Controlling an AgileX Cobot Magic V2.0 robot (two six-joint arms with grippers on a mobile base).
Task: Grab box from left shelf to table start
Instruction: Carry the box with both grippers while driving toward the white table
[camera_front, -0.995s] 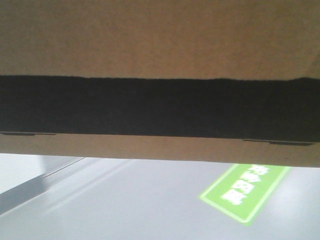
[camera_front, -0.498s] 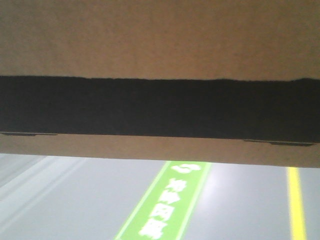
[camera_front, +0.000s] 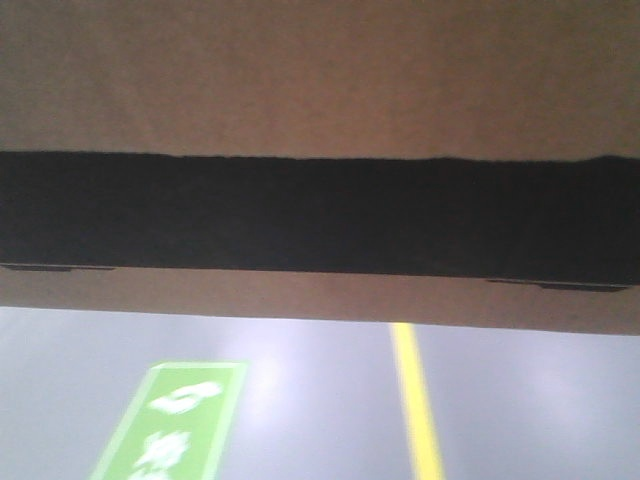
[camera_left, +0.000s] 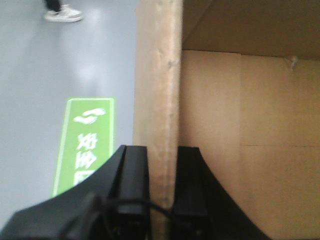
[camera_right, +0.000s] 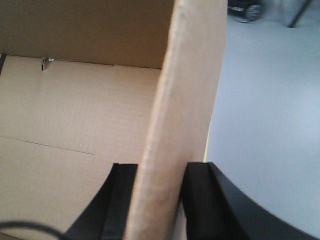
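Observation:
The brown cardboard box (camera_front: 320, 80) fills the upper two thirds of the front view, its black printed band running across. In the left wrist view my left gripper (camera_left: 162, 160) is shut on the box's left wall (camera_left: 157, 75), one finger outside and one inside the open box. In the right wrist view my right gripper (camera_right: 160, 175) is shut on the box's right wall (camera_right: 187, 90) the same way. The box hangs above the grey floor. The left shelf and the table are out of view.
Below the box lies grey floor with a green floor sign (camera_front: 170, 425) and a yellow line (camera_front: 418, 400). The sign also shows beside the left fingers (camera_left: 85, 140). A person's white shoe (camera_left: 62, 14) stands on the floor at top left.
The floor under the box has slid: the green sign passed from lower right to lower left and a yellow line came into view. The box stays fixed in the frame.

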